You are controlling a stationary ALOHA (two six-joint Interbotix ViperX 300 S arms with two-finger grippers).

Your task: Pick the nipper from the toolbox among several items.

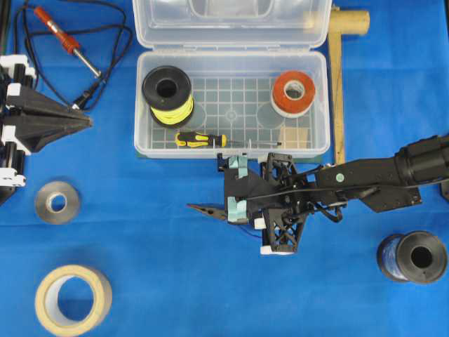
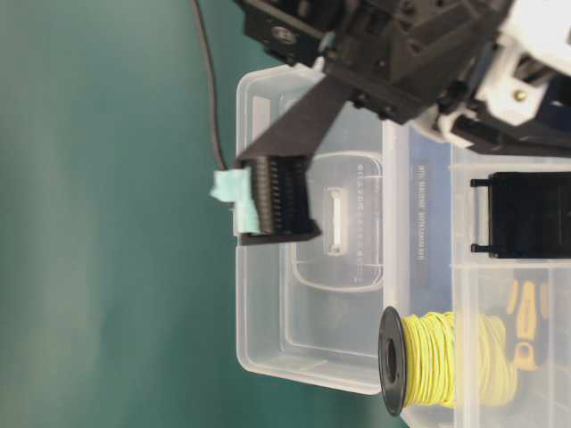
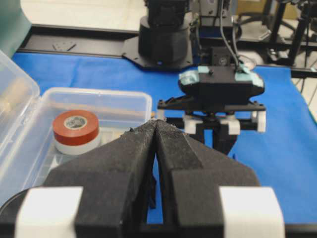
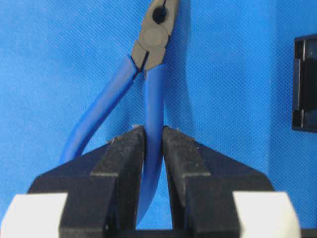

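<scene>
The nipper (image 4: 152, 94) has blue handles and dark jaws that point away from the wrist camera. My right gripper (image 4: 153, 130) is shut on one of its handles, while the other handle splays free to the left. From overhead, the right gripper (image 1: 235, 188) is over the blue cloth just in front of the toolbox (image 1: 319, 144), with the nipper's jaws (image 1: 208, 209) sticking out to the left. The open box holds a yellow wire spool (image 1: 168, 93), a red-and-white tape roll (image 1: 293, 91), a screwdriver (image 1: 200, 139) and a wooden block (image 1: 295, 137). My left gripper (image 1: 83, 121) is shut and empty at the far left.
A soldering iron (image 1: 62, 36) with its cable lies at the back left. A grey tape roll (image 1: 42, 203) and a beige tape roll (image 1: 49, 312) sit front left. A blue wire spool (image 1: 393, 256) is front right. A wooden mallet (image 1: 338, 84) lies right of the box.
</scene>
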